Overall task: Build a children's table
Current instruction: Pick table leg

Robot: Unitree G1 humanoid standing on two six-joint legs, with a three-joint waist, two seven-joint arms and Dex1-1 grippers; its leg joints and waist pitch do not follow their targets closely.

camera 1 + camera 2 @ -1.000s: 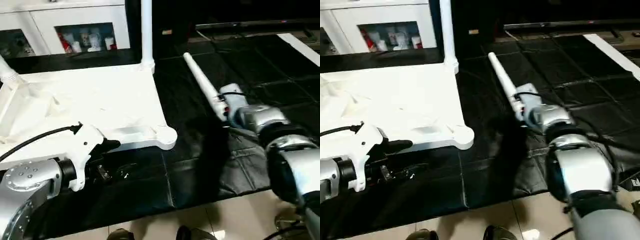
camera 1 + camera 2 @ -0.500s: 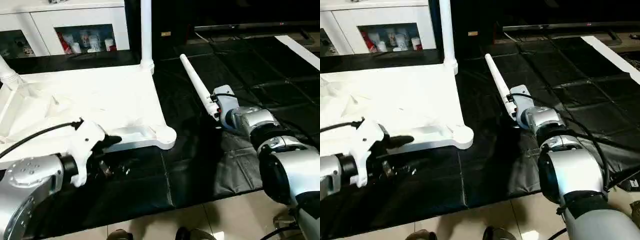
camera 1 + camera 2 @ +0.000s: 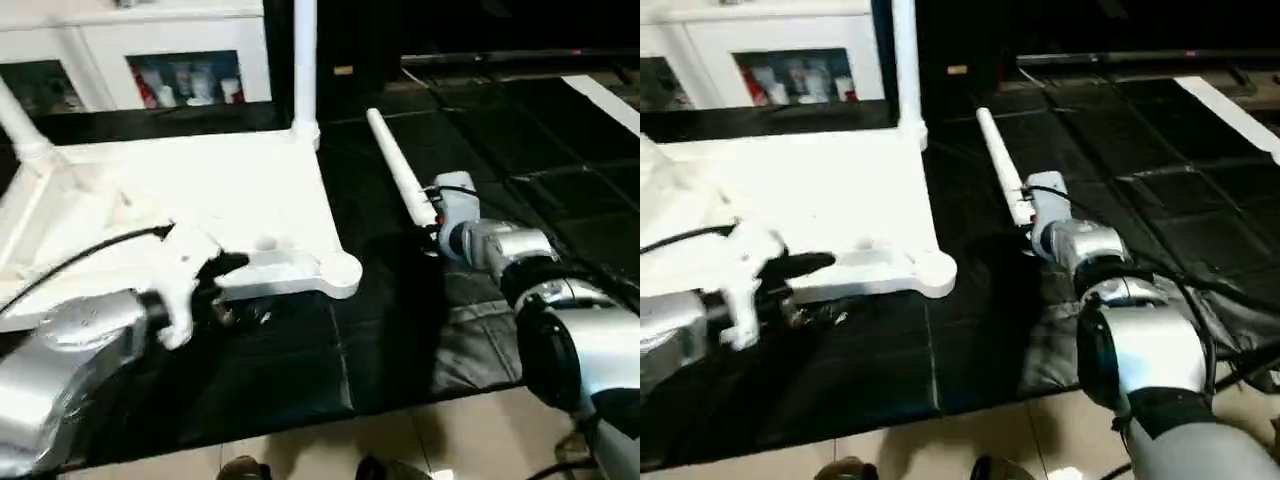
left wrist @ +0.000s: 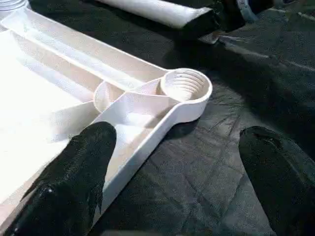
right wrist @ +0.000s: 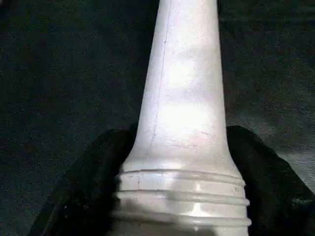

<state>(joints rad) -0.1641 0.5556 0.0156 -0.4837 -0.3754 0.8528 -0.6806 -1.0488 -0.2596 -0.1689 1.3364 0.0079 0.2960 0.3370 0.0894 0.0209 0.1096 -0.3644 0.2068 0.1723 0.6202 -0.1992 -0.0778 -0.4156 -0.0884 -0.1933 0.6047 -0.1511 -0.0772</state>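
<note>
- Since a second ago: right gripper (image 5: 177, 196) has closed in on the loose leg (image 3: 398, 178); its two black fingers (image 5: 91, 177) now press both sides of the leg's threaded end. Leg lies about where it did on the black mat (image 3: 470, 150).
- Left gripper (image 4: 172, 167) has moved only slightly at the top's near edge; it was already there before. Its fingers stay spread wide, holding nothing.
- Top (image 3: 200, 200) lies upside down on the mat, ribs up, two legs already standing in its far corners, one at (image 3: 304, 60).
- Left gripper straddles the near rim: one finger (image 4: 74, 177) over the ribbed inside, the other over the mat, just beside the empty threaded corner socket (image 4: 184, 84).
- Loose leg lies on the mat right of the top, thin end pointing away, near the socket but apart from it.
- Cabinet (image 3: 150, 50) behind.
</note>
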